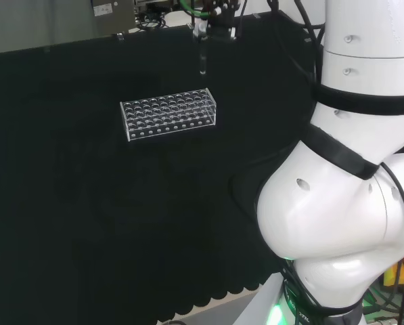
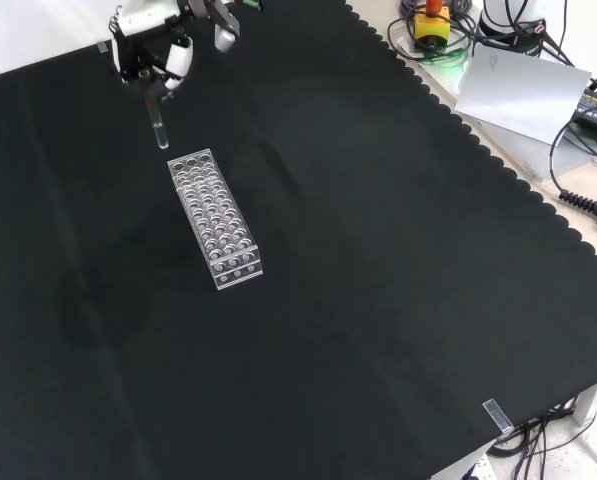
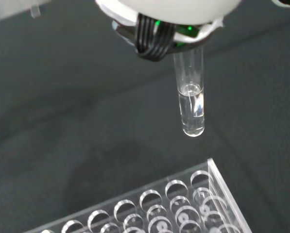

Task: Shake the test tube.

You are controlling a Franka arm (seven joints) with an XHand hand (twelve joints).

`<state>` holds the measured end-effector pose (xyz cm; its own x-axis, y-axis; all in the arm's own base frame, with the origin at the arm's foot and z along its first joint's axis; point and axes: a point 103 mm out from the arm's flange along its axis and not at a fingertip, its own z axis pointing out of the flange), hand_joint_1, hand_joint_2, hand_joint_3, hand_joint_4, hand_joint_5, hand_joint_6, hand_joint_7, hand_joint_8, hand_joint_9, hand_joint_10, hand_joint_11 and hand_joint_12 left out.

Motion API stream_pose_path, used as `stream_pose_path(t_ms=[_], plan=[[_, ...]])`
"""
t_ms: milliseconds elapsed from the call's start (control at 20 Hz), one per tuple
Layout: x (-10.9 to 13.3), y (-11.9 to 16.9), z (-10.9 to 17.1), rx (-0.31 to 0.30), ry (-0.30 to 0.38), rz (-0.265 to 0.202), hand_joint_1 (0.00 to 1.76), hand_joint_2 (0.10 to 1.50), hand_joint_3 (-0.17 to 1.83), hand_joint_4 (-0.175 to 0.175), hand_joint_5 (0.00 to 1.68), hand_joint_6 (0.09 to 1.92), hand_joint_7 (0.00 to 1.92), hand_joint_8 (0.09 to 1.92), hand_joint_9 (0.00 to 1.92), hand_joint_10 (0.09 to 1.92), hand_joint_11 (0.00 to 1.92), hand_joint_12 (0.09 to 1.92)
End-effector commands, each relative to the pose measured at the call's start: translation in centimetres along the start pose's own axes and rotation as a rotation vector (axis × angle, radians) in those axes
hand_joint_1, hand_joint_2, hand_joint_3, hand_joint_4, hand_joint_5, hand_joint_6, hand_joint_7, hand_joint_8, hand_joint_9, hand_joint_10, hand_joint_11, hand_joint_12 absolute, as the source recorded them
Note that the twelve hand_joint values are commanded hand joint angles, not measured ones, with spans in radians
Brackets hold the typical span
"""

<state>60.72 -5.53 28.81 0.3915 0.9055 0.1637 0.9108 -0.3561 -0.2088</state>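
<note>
The hand [image 2: 153, 55] hangs above the worktop [image 2: 378, 300], fingers closed round the top of the test tube [image 3: 191, 104]; the tube points straight down, seemingly holding a little clear liquid, clear of the rack [image 2: 215, 217] just beside its end.

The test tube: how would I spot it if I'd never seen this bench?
Find the clear rack on the black cloth. In the front view, the hand hangs just past the rack's far end, its fingers curled round the test tube. It is the one slim glass tube held upright in the air, with a little clear liquid at its rounded bottom.
</note>
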Motion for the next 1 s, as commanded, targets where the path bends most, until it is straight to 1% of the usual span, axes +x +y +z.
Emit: stream_pose_path(t_ms=[50, 200, 300, 400, 500, 800, 900, 1000], plan=[[0.7, -1.5, -4.5, -0.045, 0.015, -0.025, 1.33, 0.71, 0.54, -0.175, 1.33, 0.24, 1.37, 0.72, 1.6, 0.57, 1.23, 0.9], [1.4, -2.3, -5.3, -0.058, 0.016, -0.034, 1.33, 0.71, 0.54, -0.175, 1.33, 0.24, 1.37, 0.72, 1.6, 0.57, 1.23, 0.9], [2.5, -3.0, -5.4, -0.055, 0.021, -0.041, 1.33, 0.71, 0.54, -0.175, 1.33, 0.24, 1.37, 0.72, 1.6, 0.57, 1.23, 0.9], [4.1, -3.7, -5.1, -0.044, 0.043, -0.066, 1.33, 0.71, 0.54, -0.175, 1.33, 0.24, 1.37, 0.72, 1.6, 0.57, 1.23, 0.9], [6.5, -4.6, -4.7, -0.025, 0.072, -0.104, 1.33, 0.7, 0.54, -0.175, 1.33, 0.23, 1.37, 0.72, 1.6, 0.57, 1.23, 0.9], [14.0, -7.4, -3.7, 0.038, 0.147, -0.243, 1.33, 0.7, 0.55, -0.175, 1.33, 0.23, 1.37, 0.72, 1.6, 0.58, 1.23, 0.9], [15.8, -8.1, -3.6, 0.049, 0.158, -0.281, 1.33, 0.7, 0.55, -0.175, 1.33, 0.23, 1.37, 0.72, 1.6, 0.58, 1.23, 0.9], [17.0, -8.7, -3.6, 0.055, 0.155, -0.311, 1.33, 0.7, 0.55, -0.175, 1.34, 0.23, 1.37, 0.72, 1.6, 0.58, 1.23, 0.9]])
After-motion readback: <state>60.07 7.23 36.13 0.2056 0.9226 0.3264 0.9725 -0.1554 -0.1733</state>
